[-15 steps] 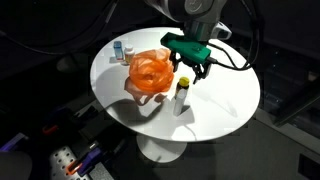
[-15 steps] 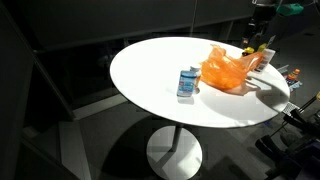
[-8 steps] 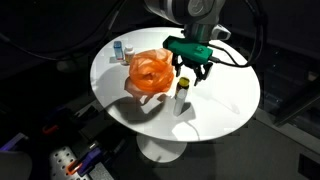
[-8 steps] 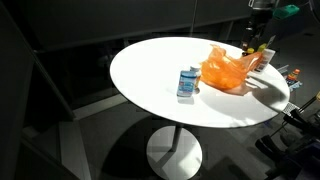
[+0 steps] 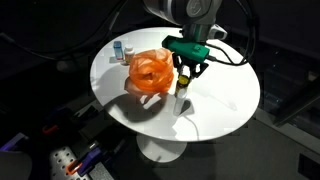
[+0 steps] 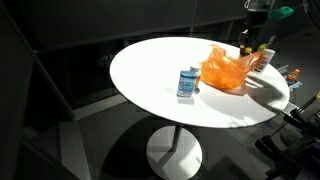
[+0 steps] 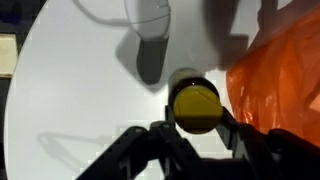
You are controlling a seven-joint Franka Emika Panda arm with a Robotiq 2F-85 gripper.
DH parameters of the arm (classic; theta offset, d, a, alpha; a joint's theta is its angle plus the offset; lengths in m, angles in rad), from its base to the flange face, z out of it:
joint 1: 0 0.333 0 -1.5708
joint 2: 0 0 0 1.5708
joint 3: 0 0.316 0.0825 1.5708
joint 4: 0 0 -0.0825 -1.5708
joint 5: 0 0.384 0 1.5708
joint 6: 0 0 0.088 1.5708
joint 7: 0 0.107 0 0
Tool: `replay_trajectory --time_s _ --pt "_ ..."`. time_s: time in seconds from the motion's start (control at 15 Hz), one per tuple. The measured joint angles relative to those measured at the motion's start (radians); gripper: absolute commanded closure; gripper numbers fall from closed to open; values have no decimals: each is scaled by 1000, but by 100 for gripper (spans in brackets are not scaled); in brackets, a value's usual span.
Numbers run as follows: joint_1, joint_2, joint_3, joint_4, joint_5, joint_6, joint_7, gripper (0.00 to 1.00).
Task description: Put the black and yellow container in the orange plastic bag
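The black and yellow container [image 7: 195,103] stands upright on the white round table [image 7: 70,90], its yellow cap facing the wrist camera. My gripper [image 7: 197,113] is shut on the black and yellow container, one finger pressed on each side of the cap. The orange plastic bag [image 7: 282,75] lies right beside it, crumpled and open. In an exterior view the gripper [image 5: 186,73] hangs over the container [image 5: 184,83], just next to the bag [image 5: 150,72]. From the opposite side the gripper [image 6: 250,44] shows behind the bag [image 6: 228,70]; the container is mostly hidden there.
A white bottle [image 5: 180,101] stands close in front of the container, also in the wrist view [image 7: 150,20]. Small bottles [image 5: 121,48] stand at the table's far rim. A blue box [image 6: 187,82] stands near the rim beside them. The table edge [image 5: 235,125] lies near.
The gripper's fingers have gone from wide open to shut on the black and yellow container. The arm has sunk slightly. Bag and bottles have not moved.
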Motion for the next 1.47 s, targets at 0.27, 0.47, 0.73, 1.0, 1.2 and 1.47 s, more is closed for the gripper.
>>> replay_trajectory --time_s 0.27,0.47,0.73,1.0,1.2,1.47 --pt "40 -41 6 -1 0 0 59 81" --pt "83 -98 6 -11 -12 0 118 81" --pt "128 -174 7 -52 -30 -2 176 81" --pt "136 -216 29 -95 -30 -35 178 81" --pt "139 -227 56 -114 -29 -51 176 81" --pt "151 -224 83 -121 -29 -68 176 81"
